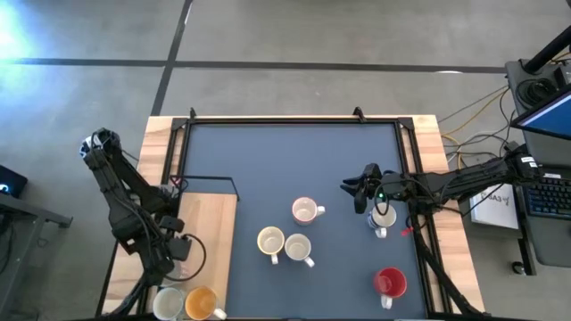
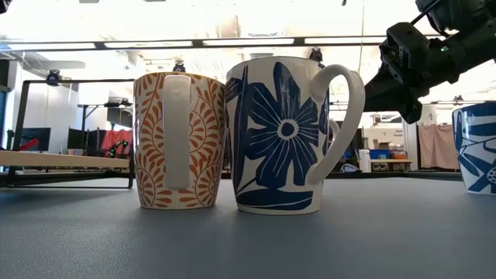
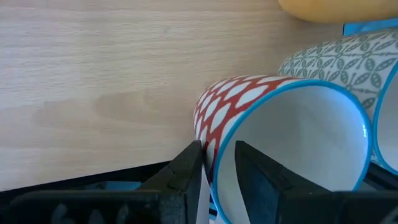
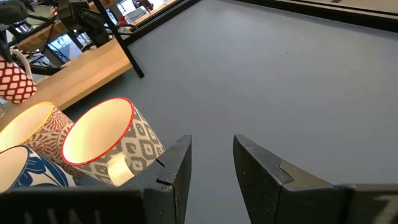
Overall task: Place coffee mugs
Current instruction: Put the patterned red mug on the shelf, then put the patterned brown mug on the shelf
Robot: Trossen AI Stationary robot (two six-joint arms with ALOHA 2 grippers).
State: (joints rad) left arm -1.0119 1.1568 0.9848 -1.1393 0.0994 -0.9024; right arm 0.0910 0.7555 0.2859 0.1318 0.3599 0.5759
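My left gripper (image 3: 219, 167) is over the wooden board (image 1: 210, 232) at the table's near left and is part open around the rim of a red-and-white patterned mug (image 3: 280, 124). That mug shows far off in the right wrist view (image 4: 12, 79). A white mug (image 1: 169, 303) and an orange mug (image 1: 201, 303) stand at the board's near edge. My right gripper (image 1: 355, 192) is open above the blue mat, left of a blue-patterned mug (image 1: 384, 217). Three mugs cluster mid-mat (image 1: 306, 210) (image 1: 270, 241) (image 1: 299, 248), standing on their bases. A red mug (image 1: 390, 283) stands near right. My left gripper is astride the red-and-white mug's blue-edged rim (image 3: 217, 155), with one finger (image 3: 258, 171) inside the mug and the other (image 3: 186, 167) outside on its wall. In the right wrist view the mug stands on the board.
A green-patterned mug (image 3: 348, 62) and the orange mug (image 3: 329, 6) lie close beyond the red-and-white one. A black frame (image 1: 294, 120) borders the mat, and a black rail (image 1: 234, 185) edges the board. Free mat lies toward the far side (image 4: 280, 62).
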